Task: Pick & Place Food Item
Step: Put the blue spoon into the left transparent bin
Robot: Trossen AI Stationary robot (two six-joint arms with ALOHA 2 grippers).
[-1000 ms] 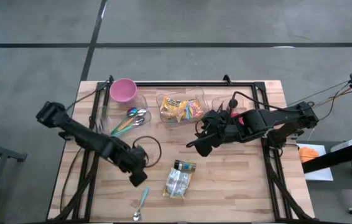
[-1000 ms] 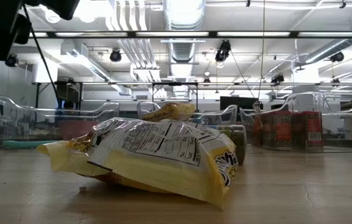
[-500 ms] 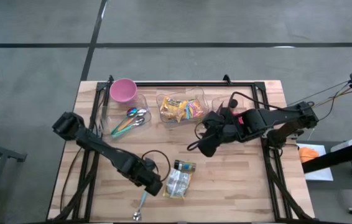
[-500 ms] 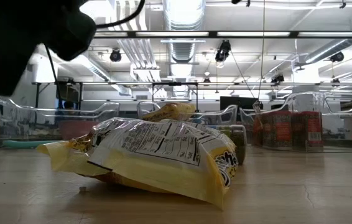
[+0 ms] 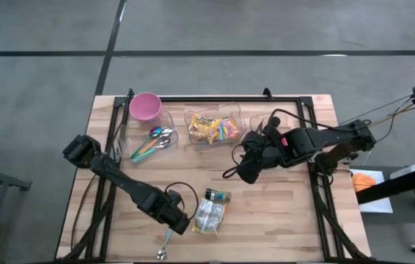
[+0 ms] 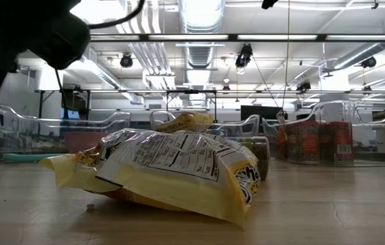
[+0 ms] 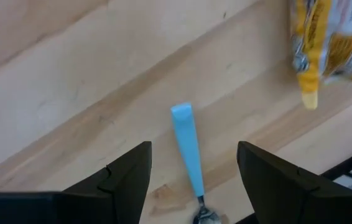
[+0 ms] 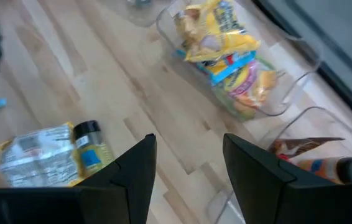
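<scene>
The wooden table (image 5: pixel 281 213) is light brown, made of long boards. A yellow snack bag (image 5: pixel 207 215) lies flat near the front, and a small jar with a black lid (image 5: pixel 218 196) lies touching its far end. A spoon with a blue handle (image 5: pixel 168 238) lies just beside the bag. At the back stand a pink bowl (image 5: pixel 145 106), a clear bin of spoons (image 5: pixel 151 141) and a clear bin of snack packets (image 5: pixel 214 129).

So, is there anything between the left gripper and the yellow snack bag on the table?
No, nothing visible blocks it. The left gripper is open beside the yellow snack bag, and bare wood lies between them. The blue-handled spoon lies under the gripper, off to the side of the bag, not in the path.
</scene>
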